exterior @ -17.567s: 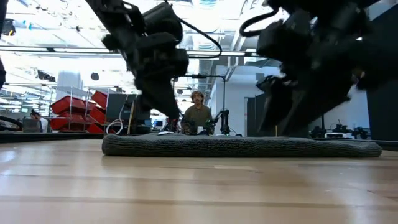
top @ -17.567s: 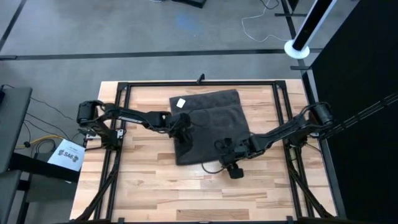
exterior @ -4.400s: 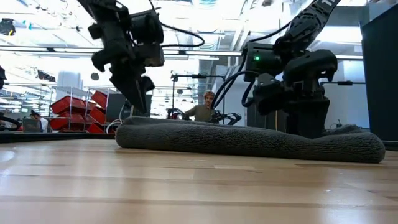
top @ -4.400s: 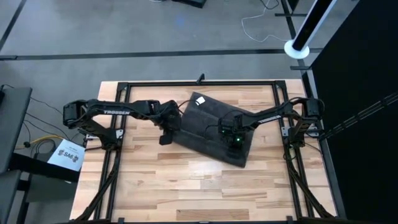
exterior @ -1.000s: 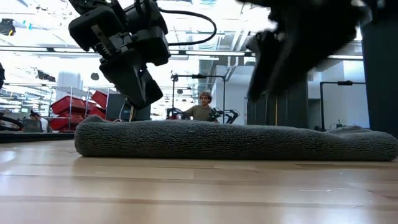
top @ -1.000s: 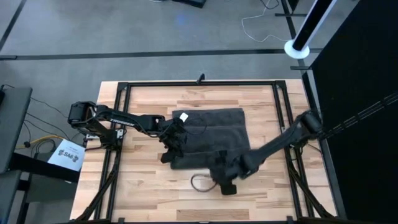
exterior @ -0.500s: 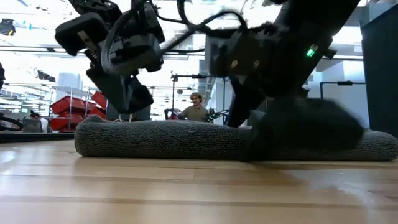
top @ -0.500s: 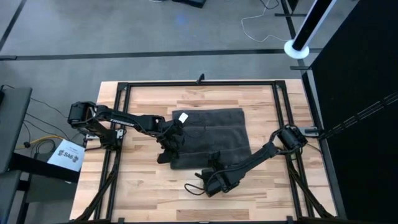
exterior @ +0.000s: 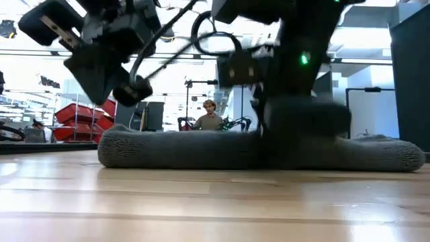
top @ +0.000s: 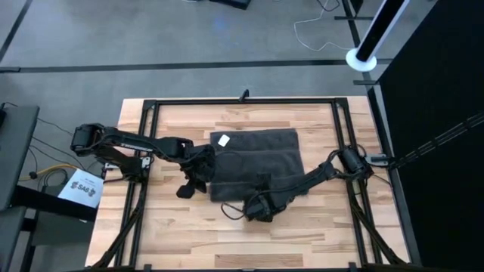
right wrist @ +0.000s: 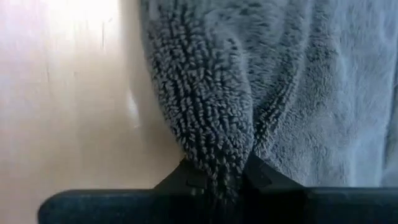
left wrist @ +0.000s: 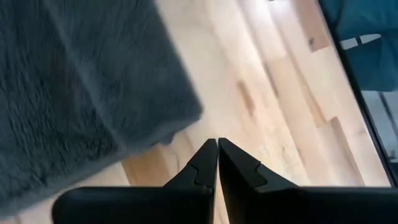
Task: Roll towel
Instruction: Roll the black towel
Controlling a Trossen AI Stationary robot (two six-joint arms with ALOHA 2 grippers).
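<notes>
Red bins [exterior: 80, 121], seated person [exterior: 209, 115], perhaps a monitor [exterior: 152, 114] behind

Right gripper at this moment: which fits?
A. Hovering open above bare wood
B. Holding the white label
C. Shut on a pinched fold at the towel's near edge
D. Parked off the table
C: in the right wrist view the right gripper has its fingers closed on a bunched fold of the towel, and the high view puts it at the towel's near edge.
</notes>
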